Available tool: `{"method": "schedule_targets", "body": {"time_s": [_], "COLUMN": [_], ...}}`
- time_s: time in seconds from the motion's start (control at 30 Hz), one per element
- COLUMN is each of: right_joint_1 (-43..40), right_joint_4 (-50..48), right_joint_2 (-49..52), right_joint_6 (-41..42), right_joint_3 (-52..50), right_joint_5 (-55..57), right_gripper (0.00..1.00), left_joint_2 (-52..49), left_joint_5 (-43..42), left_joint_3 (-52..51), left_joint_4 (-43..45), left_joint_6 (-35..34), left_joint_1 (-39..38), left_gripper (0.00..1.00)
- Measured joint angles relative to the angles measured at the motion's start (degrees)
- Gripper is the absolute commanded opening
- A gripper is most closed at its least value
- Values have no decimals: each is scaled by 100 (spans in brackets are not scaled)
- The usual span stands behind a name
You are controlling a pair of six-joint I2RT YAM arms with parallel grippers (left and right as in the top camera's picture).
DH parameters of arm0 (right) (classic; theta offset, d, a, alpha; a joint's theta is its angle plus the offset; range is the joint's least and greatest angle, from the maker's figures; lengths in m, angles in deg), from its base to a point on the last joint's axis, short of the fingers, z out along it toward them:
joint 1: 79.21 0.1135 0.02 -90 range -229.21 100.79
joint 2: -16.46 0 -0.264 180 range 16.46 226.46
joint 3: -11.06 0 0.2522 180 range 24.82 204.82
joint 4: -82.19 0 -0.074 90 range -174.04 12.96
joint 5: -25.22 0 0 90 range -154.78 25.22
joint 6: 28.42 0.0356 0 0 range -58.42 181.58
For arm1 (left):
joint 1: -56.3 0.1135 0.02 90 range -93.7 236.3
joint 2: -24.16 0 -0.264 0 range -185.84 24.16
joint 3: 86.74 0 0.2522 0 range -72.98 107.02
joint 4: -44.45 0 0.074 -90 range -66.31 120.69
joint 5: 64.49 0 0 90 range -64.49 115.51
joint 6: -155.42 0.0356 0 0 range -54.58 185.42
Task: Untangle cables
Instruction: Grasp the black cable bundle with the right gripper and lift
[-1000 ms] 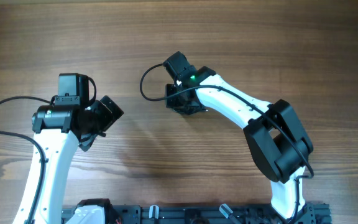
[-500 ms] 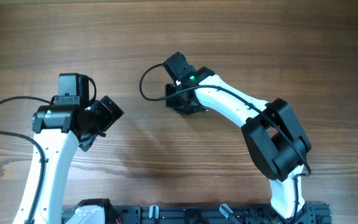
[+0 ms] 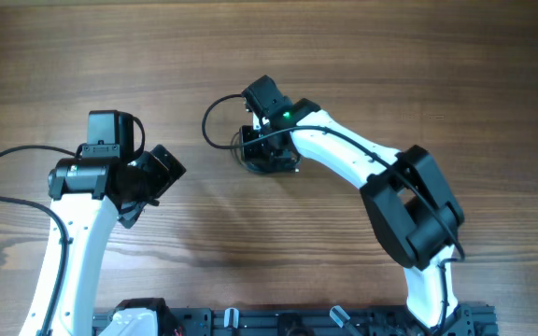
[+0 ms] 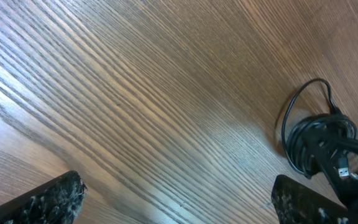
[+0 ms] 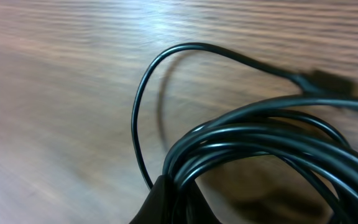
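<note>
Right gripper (image 3: 267, 157) clamps the coiled cables (image 5: 253, 138), one loop bulging toward ten o'clock; left gripper (image 4: 179, 199) spread wide, empty.

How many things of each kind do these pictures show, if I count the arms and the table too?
arms: 2, the left arm and the right arm
cable bundle: 1
table: 1
total: 4
</note>
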Motion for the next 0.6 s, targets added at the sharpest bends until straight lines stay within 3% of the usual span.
{"method": "schedule_targets", "body": {"time_s": [0.2, 0.33, 0.6], "right_joint_1": [-2, -2, -2], "right_joint_4": [-2, 44, 345], "right_joint_2": [-1270, -2140, -2240], "right_joint_6": [4, 7, 240], "right_joint_3": [96, 160, 164], "right_joint_5": [-667, -885, -1292], "right_gripper": [4, 4, 5], "left_joint_2": [0, 0, 0], "left_joint_5": [-778, -1987, -3602], "left_joint_3": [0, 0, 0], "left_joint_4": [15, 289, 557], "left_joint_6": [0, 203, 988], "left_joint_1": [0, 0, 0], "left_gripper": [100, 100, 100]}}
